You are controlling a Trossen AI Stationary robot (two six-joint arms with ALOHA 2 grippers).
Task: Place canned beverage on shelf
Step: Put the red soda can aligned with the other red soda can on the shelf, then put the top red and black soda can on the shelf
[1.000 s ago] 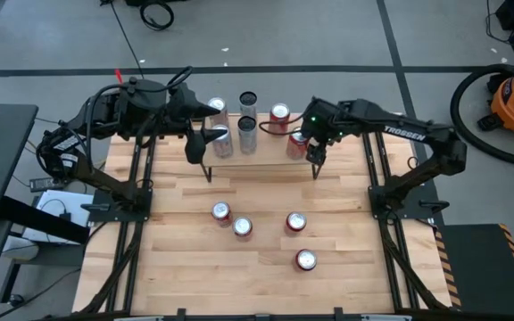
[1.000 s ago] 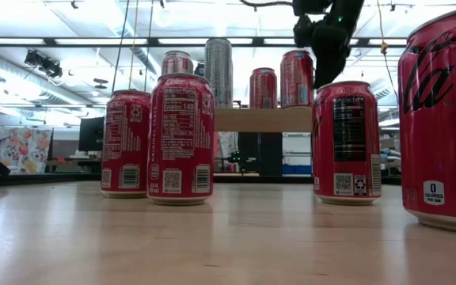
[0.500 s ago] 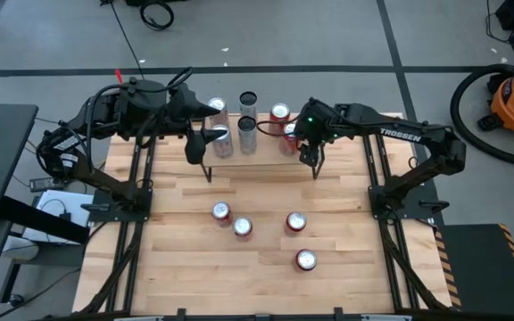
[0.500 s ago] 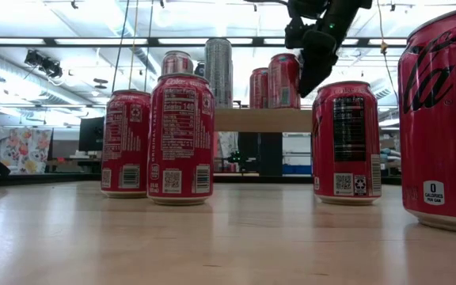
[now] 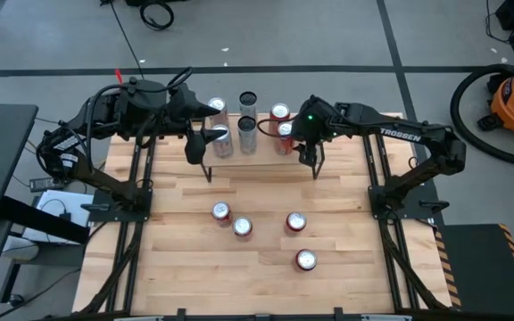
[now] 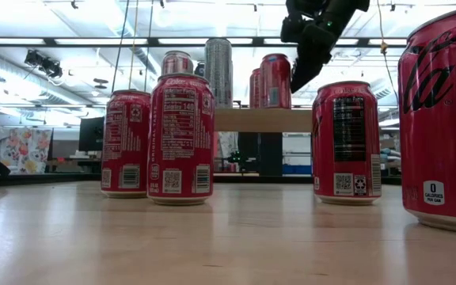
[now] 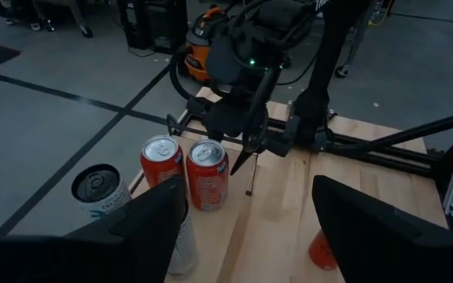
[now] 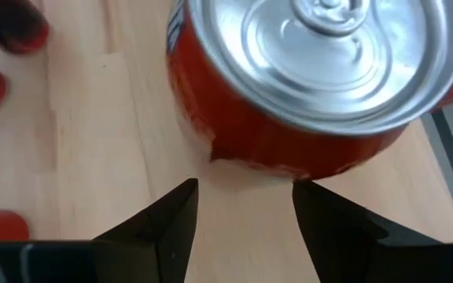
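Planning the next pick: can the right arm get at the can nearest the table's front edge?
Probably yes, once it is free: the right end effector has most likely closed on a can by the shelf, but bare tabletop surrounds that red can.

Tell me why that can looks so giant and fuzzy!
In the right wrist view the red aluminium can sits very close to the lens, so it fills the picture and blurs; glare whitens its silver lid. In the low view the cut-off red can looms for the same reason.

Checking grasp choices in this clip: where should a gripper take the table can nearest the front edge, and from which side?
Grip the front can across its round side wall, coming straight down from above. It stands upright, apart from the other cans, so the fingers have room on both sides.
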